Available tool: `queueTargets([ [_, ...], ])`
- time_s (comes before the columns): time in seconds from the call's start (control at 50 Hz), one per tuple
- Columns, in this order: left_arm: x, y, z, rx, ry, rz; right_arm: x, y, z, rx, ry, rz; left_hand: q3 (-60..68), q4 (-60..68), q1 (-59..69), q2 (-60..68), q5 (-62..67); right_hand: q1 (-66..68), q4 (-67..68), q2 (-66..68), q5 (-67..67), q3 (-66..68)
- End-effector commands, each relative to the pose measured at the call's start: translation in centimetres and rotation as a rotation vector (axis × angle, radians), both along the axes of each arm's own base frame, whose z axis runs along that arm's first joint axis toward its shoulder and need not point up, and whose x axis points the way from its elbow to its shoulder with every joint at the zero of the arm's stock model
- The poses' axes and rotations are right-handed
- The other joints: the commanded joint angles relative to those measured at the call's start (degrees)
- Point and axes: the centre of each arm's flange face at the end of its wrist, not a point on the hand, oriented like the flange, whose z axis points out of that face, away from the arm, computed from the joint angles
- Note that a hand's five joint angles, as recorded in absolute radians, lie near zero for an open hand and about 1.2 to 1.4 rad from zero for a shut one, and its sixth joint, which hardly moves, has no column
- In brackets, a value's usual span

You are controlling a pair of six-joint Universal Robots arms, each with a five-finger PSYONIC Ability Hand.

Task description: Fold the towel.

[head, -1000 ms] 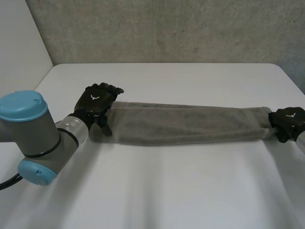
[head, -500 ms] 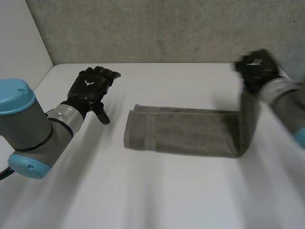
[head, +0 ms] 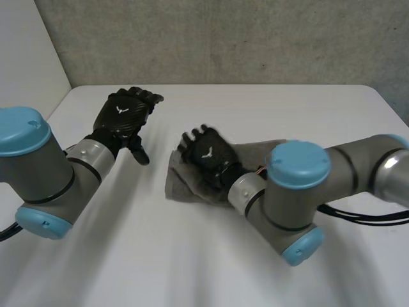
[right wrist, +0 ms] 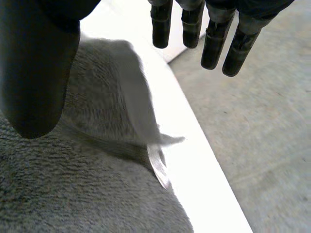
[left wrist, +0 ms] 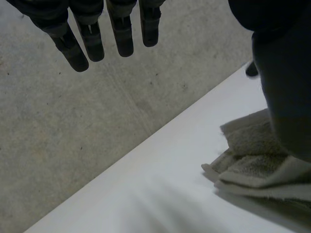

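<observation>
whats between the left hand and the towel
Nothing: in the head view, just bare white table lies between the left hand and the towel.

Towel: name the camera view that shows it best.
Head view: the towel lies folded on the table, its outline readable though the right hand covers part. Right wrist view shows close pile and a raised edge; left wrist view shows one end's stacked layers.
</observation>
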Motion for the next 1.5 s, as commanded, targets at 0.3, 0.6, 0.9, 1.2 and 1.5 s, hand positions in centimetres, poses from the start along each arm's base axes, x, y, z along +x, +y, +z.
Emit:
queueTargets([
  [0.3,-3.7,3.3,-0.3,0.023,0.040,-0.119,-13.8,-3.5,-0.7,0.387,-0.078,-0.404,-2.75,-4.06,-3.97,-3.54,-11.50,11.25,9.75,10.44,11.22,10.26],
  [0.6,-3.8,3.3,-0.9,0.040,0.032,-0.120,-15.4,-4.9,-3.5,0.409,-0.032,-0.452,-2.75,-4.06,-3.97,-3.54,-11.50,63.61,62.11,62.80,63.58,62.62],
  [0.9,-3.1,2.8,1.3,-0.015,0.058,-0.094,-6.0,-1.1,2.6,-0.036,0.059,-0.149,-2.92,-4.23,-4.13,-3.71,-11.67,66.41,64.91,65.60,66.38,65.42],
  [1.2,1.0,-0.1,4.8,-0.037,0.236,0.090,3.9,5.7,-3.4,-0.115,0.148,0.321,-3.26,-4.57,-4.47,-4.05,-12.00,66.41,64.91,65.60,66.38,65.42],
  [1.5,0.2,-0.2,4.4,-0.025,0.248,0.074,-1.6,1.3,3.2,0.254,-0.218,-0.057,-2.92,-4.23,-4.13,-3.71,-11.67,0.71,-0.79,-0.10,0.68,-0.28],
])
